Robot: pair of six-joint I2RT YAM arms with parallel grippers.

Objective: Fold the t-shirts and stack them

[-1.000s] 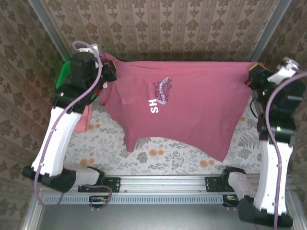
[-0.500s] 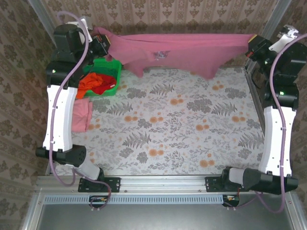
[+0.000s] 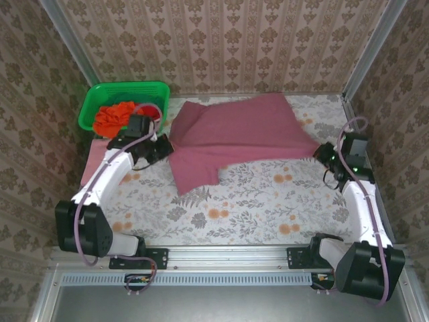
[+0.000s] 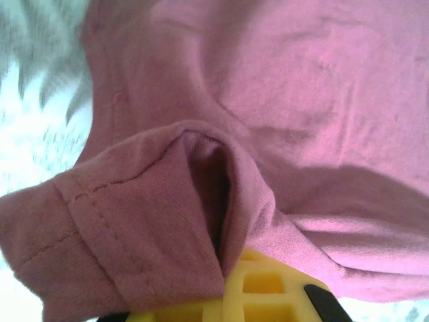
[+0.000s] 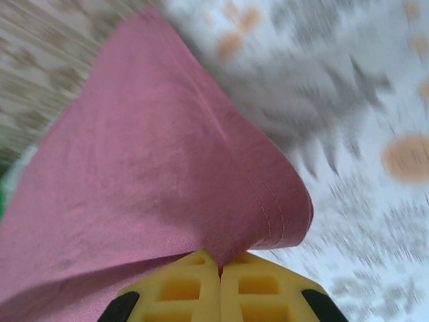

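The dusty maroon t-shirt (image 3: 234, 134) is held stretched between the two grippers, being laid down over the far middle of the floral table (image 3: 268, 201). An orange t-shirt (image 3: 114, 118) fills the green basket (image 3: 90, 107) at far left. The left gripper (image 3: 163, 144) is clamped on the maroon shirt's left hem, and the right gripper (image 3: 320, 154) on its right corner.

The left arm (image 3: 100, 184) and right arm (image 3: 365, 208) each have white tubular link shells between black joint housings, with larger black housings at the bases near the lower frame corners. A lilac cable (image 3: 78, 225) loops along the outside of each arm. The left fingers (image 4: 231, 302) and right fingers (image 5: 204, 282) are yellow moulded pads with square recesses and black edging
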